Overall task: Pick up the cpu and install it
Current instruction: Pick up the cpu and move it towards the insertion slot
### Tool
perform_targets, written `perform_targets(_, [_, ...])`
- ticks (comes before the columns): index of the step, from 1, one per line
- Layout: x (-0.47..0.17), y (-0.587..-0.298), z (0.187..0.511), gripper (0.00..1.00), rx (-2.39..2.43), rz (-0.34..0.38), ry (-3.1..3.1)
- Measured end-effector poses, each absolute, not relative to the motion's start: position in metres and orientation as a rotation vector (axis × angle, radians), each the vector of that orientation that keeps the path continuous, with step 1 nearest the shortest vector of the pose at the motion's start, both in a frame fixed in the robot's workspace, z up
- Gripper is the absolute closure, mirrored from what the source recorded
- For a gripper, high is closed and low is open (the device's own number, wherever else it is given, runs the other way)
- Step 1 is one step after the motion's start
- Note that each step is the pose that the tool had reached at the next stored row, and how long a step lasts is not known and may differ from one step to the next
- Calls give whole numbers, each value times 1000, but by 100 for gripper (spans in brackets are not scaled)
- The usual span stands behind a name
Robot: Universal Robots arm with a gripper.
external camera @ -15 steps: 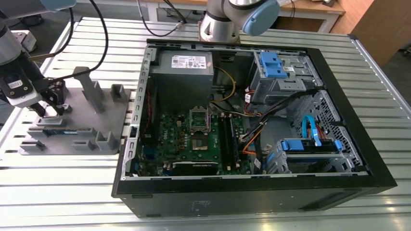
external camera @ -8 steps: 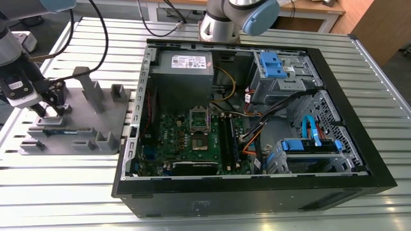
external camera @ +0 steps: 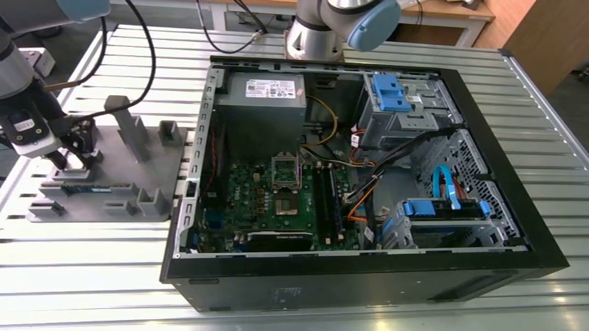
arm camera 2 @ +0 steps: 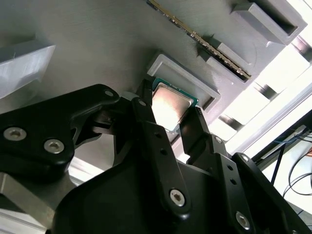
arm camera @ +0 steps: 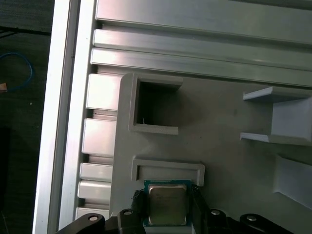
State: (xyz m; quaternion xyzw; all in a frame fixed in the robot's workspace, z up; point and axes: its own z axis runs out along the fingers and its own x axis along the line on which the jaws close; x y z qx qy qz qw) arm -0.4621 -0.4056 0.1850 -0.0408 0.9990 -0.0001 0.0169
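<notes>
The cpu [arm camera: 167, 204], a small square chip with a shiny metal top, sits between my two black fingers [arm camera: 139, 204] in both wrist views, right beside the raised grey pocket [arm camera: 168, 170] of the fixture plate. My gripper [arm camera 2: 170, 111] is shut on the cpu [arm camera 2: 170, 103], one finger against each side edge. In the exterior view my gripper [external camera: 69, 160] hangs low over the grey fixture plate [external camera: 120, 172] at the exterior view's left, well away from the open computer case [external camera: 515, 227]. The empty cpu socket [external camera: 286, 181] lies in the green motherboard [external camera: 267, 214] inside the case.
A long memory stick [arm camera 2: 204, 44] lies in a slot of the fixture plate, which also carries several upright grey holders [external camera: 124, 124]. A second arm's base [external camera: 322, 31] stands behind the case. Cables and blue drive bays [external camera: 442, 207] fill the case's side at the exterior view's right.
</notes>
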Motion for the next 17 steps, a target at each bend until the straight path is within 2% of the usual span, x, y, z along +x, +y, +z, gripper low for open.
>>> perform_targets(14, [-462, -406, 183, 52, -123, 0, 3105])
perform_targets(15, [-462, -406, 183, 46, -123, 0, 3105])
perform_targets(17, [-462, -406, 183, 46, -123, 0, 3105])
